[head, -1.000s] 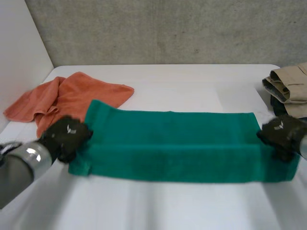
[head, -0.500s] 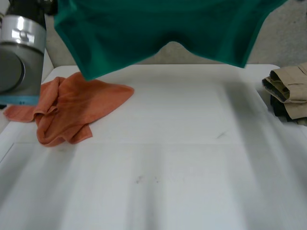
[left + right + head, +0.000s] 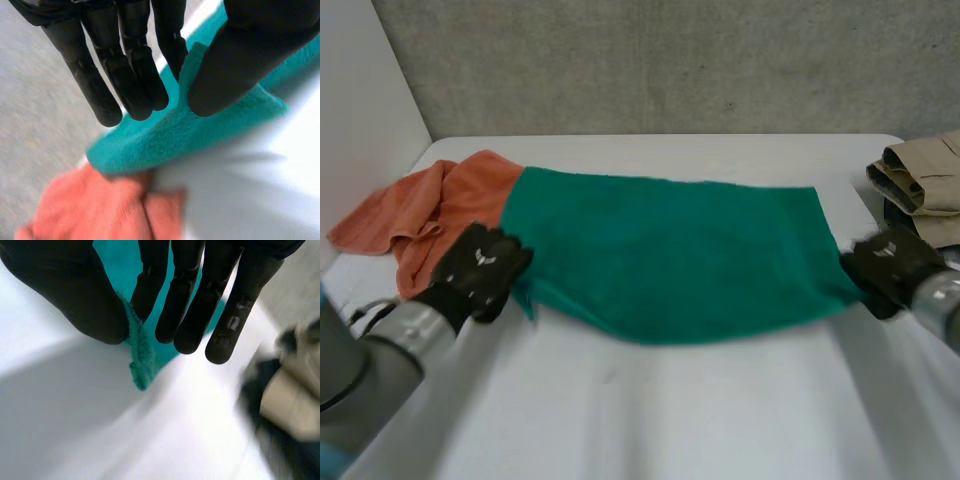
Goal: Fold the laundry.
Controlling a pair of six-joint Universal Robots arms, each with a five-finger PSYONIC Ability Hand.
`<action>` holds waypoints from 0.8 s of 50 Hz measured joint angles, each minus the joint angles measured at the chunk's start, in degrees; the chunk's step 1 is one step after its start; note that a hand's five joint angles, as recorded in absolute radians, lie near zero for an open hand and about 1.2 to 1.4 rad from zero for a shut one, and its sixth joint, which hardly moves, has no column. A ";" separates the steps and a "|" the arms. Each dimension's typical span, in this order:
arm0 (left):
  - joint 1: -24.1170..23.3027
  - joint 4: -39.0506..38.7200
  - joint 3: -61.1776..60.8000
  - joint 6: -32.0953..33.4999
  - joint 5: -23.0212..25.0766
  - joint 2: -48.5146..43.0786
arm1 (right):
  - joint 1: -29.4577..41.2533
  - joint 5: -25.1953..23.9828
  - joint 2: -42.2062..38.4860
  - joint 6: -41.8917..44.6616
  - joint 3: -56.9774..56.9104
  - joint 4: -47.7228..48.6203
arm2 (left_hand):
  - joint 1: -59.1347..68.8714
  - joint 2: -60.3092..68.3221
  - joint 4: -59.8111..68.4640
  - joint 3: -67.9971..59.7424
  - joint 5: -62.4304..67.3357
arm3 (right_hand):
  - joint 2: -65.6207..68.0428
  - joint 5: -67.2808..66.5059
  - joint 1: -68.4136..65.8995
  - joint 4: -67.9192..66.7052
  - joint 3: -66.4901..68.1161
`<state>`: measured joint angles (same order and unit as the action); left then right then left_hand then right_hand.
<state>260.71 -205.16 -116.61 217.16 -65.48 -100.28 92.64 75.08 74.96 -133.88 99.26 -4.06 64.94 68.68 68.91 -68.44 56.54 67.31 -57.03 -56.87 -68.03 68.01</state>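
A green towel [image 3: 670, 250] is stretched flat across the white table [image 3: 670, 420] between both hands. My left hand [image 3: 478, 268] pinches its near left corner [image 3: 200, 125] between thumb and straight fingers [image 3: 137, 85]. My right hand [image 3: 888, 268] pinches the near right corner [image 3: 140, 360] the same way, thumb against fingers [image 3: 190, 315]. The towel's far left part lies over the edge of an orange cloth [image 3: 430, 215].
The crumpled orange cloth [image 3: 95, 210] sits at the table's far left, close by my left hand. A stack of folded beige and dark clothes [image 3: 925, 190] stands at the right edge, near my right hand [image 3: 290, 405]. A white wall borders the left side.
The towel lay folded in a long strip, was swung high above the table, and now lies lower and spread wider. Both hands kept their corners throughout.
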 measured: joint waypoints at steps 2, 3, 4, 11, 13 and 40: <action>3.45 12.72 -2.29 5.08 0.74 5.82 | -5.09 -0.24 4.23 6.79 2.44 -9.32 | 0.00 0.00 0.00 0.00 0.00 | 0.00 0.00 0.00 0.00 0.00; 4.34 15.94 -2.66 6.41 0.93 7.09 | -6.41 -0.35 5.24 8.66 3.02 -11.70 | 0.00 0.00 0.00 0.00 0.00 | 0.00 0.00 0.00 0.00 0.00; 5.45 20.16 -3.06 8.19 1.24 8.58 | -7.67 -0.46 6.16 10.46 3.55 -13.96 | 0.00 0.00 0.00 0.00 0.00 | 0.00 0.00 0.00 -0.01 0.00; 10.55 41.25 -3.16 19.33 5.99 13.86 | -13.44 -3.18 9.89 18.48 5.73 -22.65 | 0.00 0.00 0.00 0.00 0.00 | 0.00 0.00 0.00 -0.01 0.00; 10.66 41.08 -2.40 20.37 7.53 13.22 | -13.51 -4.00 9.82 17.90 5.65 -21.22 | 0.00 0.00 0.00 0.00 0.00 | 0.00 0.00 0.00 -0.01 0.00; -6.80 1.99 33.71 12.06 -12.44 -25.84 | 1.80 6.63 -21.75 7.78 -23.61 10.64 | 0.00 0.01 0.00 0.00 0.00 | 0.00 -0.04 0.00 -0.01 0.00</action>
<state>253.92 -203.17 -82.90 229.22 -77.93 -126.12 94.44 81.71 53.21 -126.11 75.65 6.58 64.94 68.68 68.91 -68.44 56.53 67.31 -57.07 -56.87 -68.03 68.01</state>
